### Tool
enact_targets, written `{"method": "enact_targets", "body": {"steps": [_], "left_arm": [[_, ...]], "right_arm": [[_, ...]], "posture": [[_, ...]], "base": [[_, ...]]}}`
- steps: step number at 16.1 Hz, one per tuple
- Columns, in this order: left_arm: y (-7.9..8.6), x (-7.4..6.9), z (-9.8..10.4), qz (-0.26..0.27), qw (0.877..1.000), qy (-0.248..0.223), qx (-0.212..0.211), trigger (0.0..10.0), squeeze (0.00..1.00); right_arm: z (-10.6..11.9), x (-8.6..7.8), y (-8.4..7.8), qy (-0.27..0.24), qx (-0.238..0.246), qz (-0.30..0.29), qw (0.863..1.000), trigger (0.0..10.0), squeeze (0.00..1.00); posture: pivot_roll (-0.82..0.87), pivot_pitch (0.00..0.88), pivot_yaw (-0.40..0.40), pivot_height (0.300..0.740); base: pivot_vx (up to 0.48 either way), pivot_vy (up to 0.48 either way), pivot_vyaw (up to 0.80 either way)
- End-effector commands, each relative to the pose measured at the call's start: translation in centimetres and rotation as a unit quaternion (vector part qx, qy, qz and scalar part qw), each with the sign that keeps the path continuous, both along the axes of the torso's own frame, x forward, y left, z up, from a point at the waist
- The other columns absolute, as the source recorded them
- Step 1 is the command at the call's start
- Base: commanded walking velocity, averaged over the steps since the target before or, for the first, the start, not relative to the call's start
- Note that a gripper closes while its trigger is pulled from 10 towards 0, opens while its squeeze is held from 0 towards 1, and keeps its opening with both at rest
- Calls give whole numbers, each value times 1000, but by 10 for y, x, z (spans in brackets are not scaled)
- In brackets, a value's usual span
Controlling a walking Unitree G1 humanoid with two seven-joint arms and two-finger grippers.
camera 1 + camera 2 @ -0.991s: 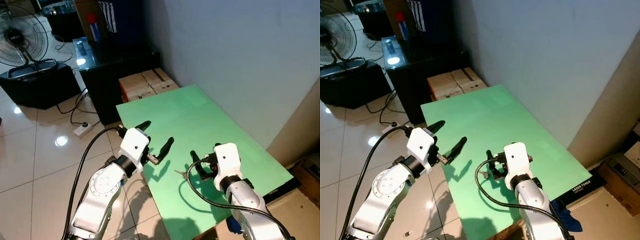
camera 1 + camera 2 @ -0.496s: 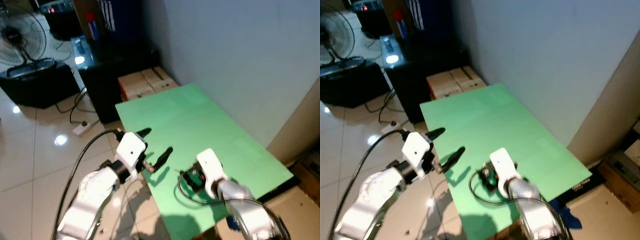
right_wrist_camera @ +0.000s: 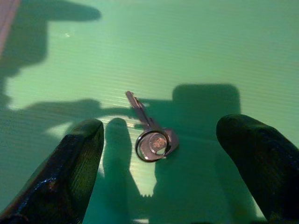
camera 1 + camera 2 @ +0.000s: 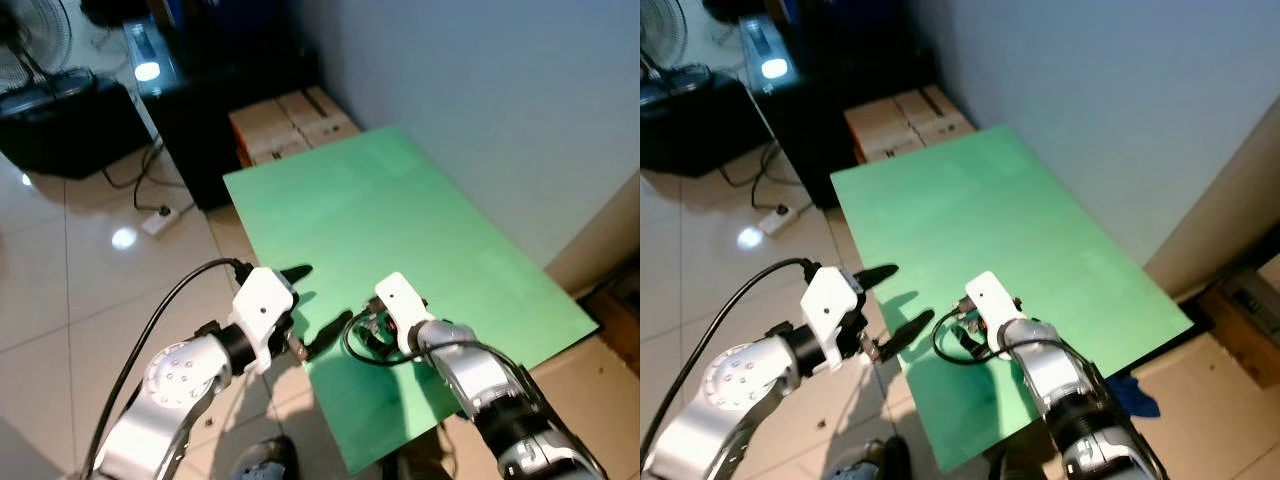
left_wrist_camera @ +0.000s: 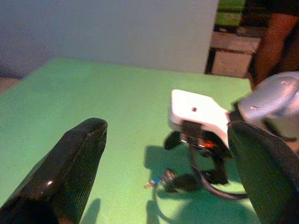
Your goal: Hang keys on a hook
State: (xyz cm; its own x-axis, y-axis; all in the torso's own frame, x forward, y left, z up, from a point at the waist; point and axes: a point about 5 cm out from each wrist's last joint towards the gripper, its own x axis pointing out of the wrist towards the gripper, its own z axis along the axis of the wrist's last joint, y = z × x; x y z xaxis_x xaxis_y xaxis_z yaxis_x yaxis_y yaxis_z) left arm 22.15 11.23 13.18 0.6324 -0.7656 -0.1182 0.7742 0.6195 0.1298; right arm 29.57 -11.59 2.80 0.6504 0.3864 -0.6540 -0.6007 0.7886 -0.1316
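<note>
We saw one key on a ring lying flat on the green board, near the board's near-left edge. Our right gripper hung just above it, tilted down, with its fingers spread wide apart and the key on the board between them, untouched by either. The key's blade pointed away from the gripper, and the ring end lay nearer to it. In the head views the right gripper sat low over the board, its black cable looping beside it.

Our left gripper was held just off the board's left edge, over the floor, and pointed across at the right one. Its fingers were also spread, with nothing between them.

Beyond the board's far end stood cardboard boxes and a dark cabinet. A wall ran along the board's right side. A power strip lay on the tiles.
</note>
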Motion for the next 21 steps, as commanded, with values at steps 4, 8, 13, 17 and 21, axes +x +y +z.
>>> {"method": "enact_targets", "body": {"steps": [4,8,13,17,21], "left_arm": [[5,-7,-1,-8,1000,15,17,10000,0],[4,-9,1,-13,1000,22,19,10000,0],[2,-12,3,-28,999,34,11,10000,0],[3,-11,3,-25,999,34,11,10000,0],[1,-9,4,-25,999,34,10,10000,0]], "right_arm": [[8,9,15,3,4,49,999,10000,1000],[7,11,19,25,-7,75,997,10000,0],[4,13,13,42,-32,72,996,10000,0],[2,11,12,48,-40,75,995,9569,0],[4,14,9,49,-48,79,995,0,0]], "posture": [[49,262,79,740],[49,261,72,740],[48,268,68,740],[49,266,68,740],[47,261,67,740]], "base": [[0,0,0],[0,0,0],[0,0,0],[0,0,0],[0,0,0]]}}
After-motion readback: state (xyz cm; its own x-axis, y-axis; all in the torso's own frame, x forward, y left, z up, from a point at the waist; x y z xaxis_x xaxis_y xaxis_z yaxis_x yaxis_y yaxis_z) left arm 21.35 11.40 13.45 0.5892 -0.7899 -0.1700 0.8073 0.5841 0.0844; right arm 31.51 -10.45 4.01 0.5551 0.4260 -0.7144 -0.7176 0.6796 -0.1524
